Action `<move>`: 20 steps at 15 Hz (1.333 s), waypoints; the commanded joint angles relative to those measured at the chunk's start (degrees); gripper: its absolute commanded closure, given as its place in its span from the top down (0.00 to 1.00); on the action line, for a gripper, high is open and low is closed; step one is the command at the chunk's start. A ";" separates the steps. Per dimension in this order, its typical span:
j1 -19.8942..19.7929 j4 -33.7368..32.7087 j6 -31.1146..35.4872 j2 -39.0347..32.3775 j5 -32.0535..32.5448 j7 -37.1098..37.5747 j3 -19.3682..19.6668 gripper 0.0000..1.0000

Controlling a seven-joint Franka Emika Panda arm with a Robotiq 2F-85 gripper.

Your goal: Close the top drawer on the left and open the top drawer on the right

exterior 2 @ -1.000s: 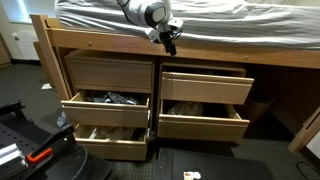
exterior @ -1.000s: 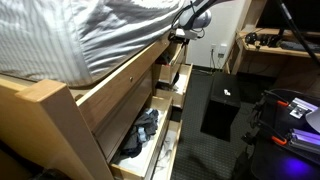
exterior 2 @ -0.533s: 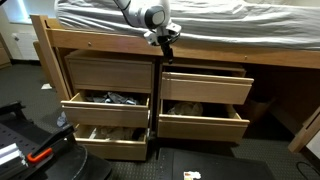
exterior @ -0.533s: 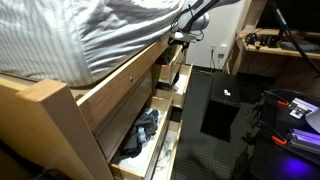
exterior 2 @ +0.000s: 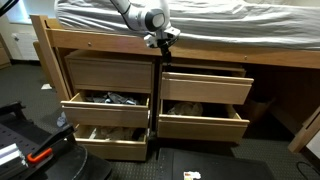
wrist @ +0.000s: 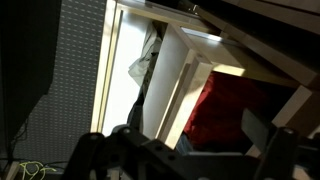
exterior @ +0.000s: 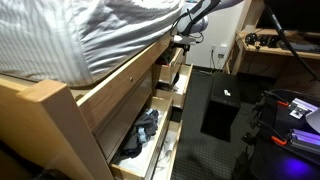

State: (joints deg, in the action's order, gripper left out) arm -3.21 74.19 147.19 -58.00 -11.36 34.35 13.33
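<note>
A wooden bed frame has two columns of drawers under the mattress. In an exterior view the top left drawer point(exterior 2: 105, 72) has its front close to the frame. The top right drawer point(exterior 2: 205, 86) seems to stand a little way out. My gripper point(exterior 2: 163, 41) hangs at the bed rail above the divider between the two columns, touching neither drawer; it also shows in an exterior view point(exterior: 180, 38). In the wrist view its fingers point(wrist: 185, 150) are spread and empty, above a drawer holding a red cloth point(wrist: 225, 105).
The lower drawers are pulled out: left ones point(exterior 2: 105, 103) with dark clothes point(exterior: 140, 130), and a right one point(exterior 2: 203, 120). A striped mattress point(exterior: 80, 35) overhangs the frame. A black box point(exterior: 222, 105) and equipment stand on the floor beside the bed.
My gripper has moved down slightly. The drawers have not moved.
</note>
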 commanded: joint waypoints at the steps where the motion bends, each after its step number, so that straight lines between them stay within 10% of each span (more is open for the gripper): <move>1: -2.58 -1.69 3.22 -2.84 -1.43 1.41 -1.16 1.00; 20: -11.48 -6.44 1.70 -7.83 -7.36 -10.33 -11.05 1.00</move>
State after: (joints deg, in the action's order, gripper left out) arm -14.04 68.20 146.69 -65.19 -16.03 24.41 3.58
